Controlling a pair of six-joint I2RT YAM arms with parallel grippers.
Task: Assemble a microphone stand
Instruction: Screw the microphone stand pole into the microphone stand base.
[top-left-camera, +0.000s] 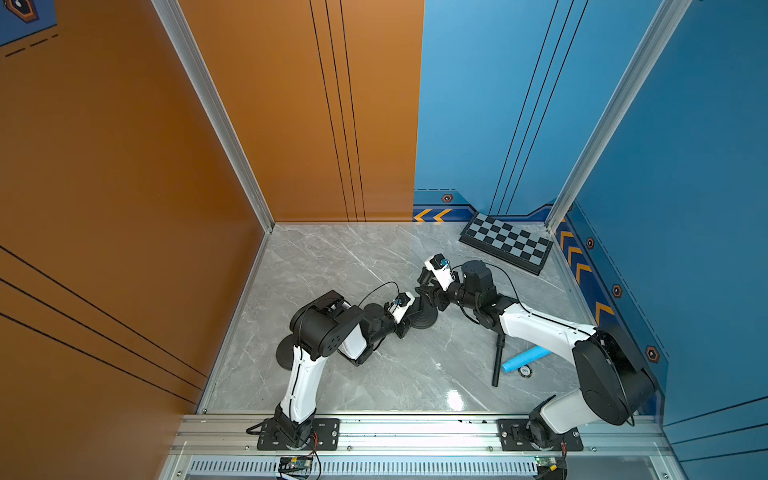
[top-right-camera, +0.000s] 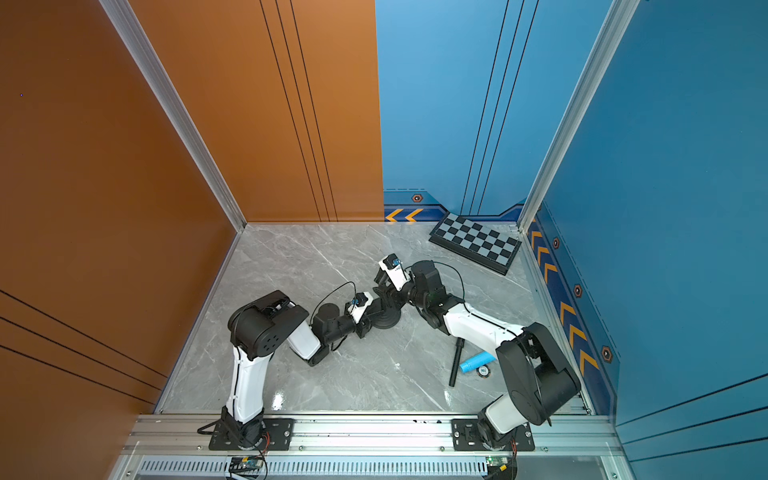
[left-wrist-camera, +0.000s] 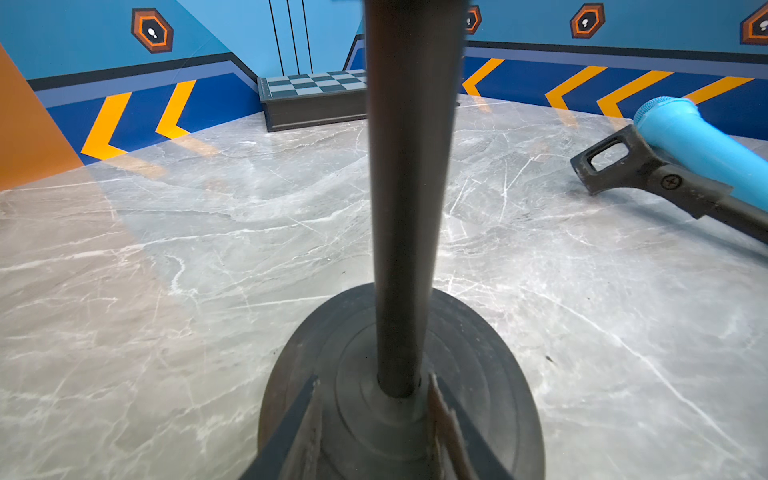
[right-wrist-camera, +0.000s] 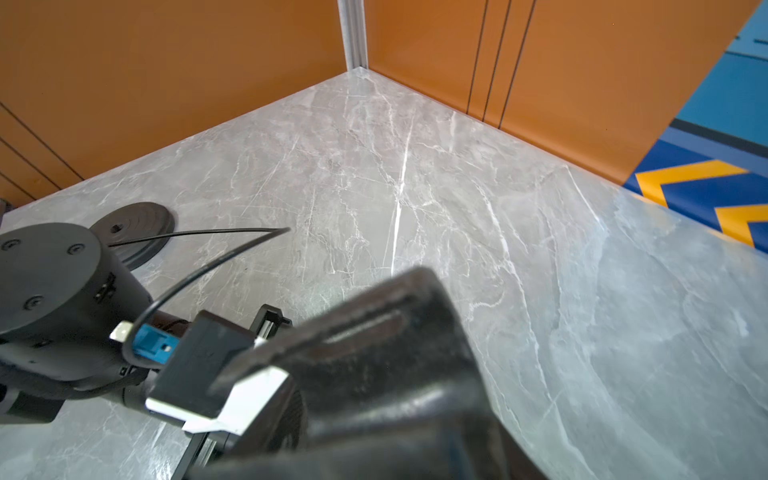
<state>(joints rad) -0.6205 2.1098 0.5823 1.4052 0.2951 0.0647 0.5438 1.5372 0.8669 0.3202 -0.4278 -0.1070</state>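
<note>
Marble tabletop (top-left-camera: 374, 374); pole (left-wrist-camera: 405, 187) top cut off.

A pole (left-wrist-camera: 405, 199) stands upright in a base (top-left-camera: 424, 322) mid-table (top-left-camera: 332, 266). A second base (top-left-camera: 284, 354) lies left. A rod (top-left-camera: 497, 362) and microphone (top-left-camera: 527, 358) lie right, a chessboard (top-left-camera: 508, 244) behind them.

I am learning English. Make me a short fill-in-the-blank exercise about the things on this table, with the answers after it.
1. The pole stands upright in a round black ___.
2. Beside the black rod lies a blue ___.
3. A spare disc lies flat, with no pole in it, on the robot's ___ side.
4. The chessboard sits in the far corner on the robot's ___ side.

Missing words: base; microphone; left; right.
</note>
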